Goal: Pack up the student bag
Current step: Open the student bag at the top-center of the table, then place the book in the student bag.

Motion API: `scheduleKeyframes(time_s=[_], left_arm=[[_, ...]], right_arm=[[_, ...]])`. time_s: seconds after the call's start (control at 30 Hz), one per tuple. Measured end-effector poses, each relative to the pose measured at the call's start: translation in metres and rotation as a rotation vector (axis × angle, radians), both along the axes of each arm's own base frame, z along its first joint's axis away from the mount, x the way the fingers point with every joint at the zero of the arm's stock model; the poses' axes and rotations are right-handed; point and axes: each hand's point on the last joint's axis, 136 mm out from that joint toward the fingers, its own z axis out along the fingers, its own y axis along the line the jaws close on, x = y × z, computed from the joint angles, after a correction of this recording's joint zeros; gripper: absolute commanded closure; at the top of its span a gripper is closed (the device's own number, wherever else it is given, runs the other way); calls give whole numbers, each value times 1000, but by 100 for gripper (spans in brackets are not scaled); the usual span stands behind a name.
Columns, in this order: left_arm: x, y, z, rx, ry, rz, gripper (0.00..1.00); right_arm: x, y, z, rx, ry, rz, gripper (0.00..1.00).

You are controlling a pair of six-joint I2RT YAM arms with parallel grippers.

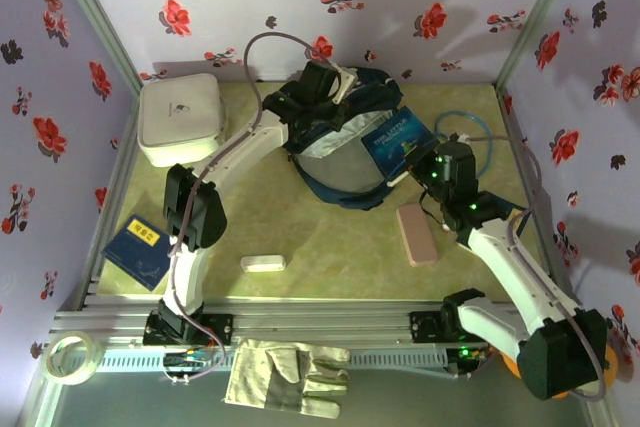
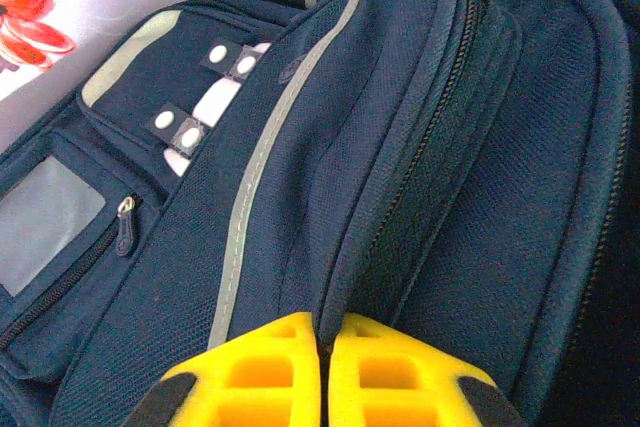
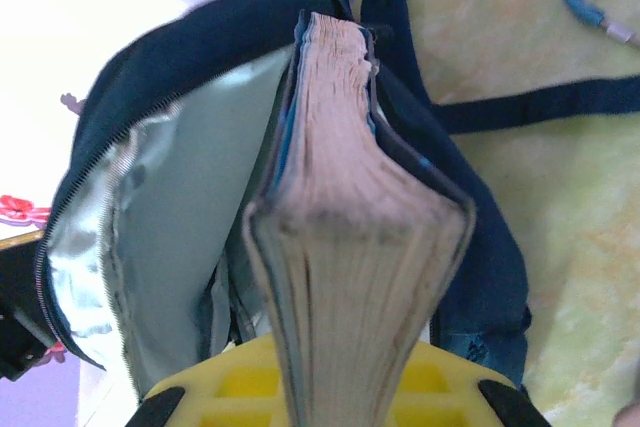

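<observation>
Currently at twelve o'clock on the pale green table [image 1: 300, 237]: large dark navy fabric backpack [image 1: 345, 152], rim fold pinched in the closed left gripper [image 2: 322, 357]. At its four o'clock, right gripper [image 3: 345, 392] clamping a thick blue-covered book [image 3: 350, 247], partly sunk in the open mouth; cover lettering reads "THE LITTLE PRINCE".

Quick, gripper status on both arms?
Left gripper: closed, pinching the student bag fabric.
Right gripper: closed on the book.

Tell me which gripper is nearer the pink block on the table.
Right. The right gripper, shut on the blue book, sits just behind the pink block; the left gripper grips the student bag farther back.
</observation>
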Motion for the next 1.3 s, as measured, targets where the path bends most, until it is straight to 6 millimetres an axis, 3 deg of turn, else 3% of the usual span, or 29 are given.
scheduleKeyframes(time_s=[0.43,0.83,0.93,1.1,1.3], left_arm=[[-5,-2,9,-71,39,18,100],[-6,7,26,-161,86,5,100],[-5,11,32,-185,92,7,100],[-3,16,35,-218,114,4,100],[1,23,36,-248,140,17,100]], right_arm=[[45,59,-34,143,33,87,90],[118,108,-82,199,34,51,88],[136,115,-94,223,37,36,85],[173,132,-96,294,17,20,76],[193,144,-102,360,39,9,51]])
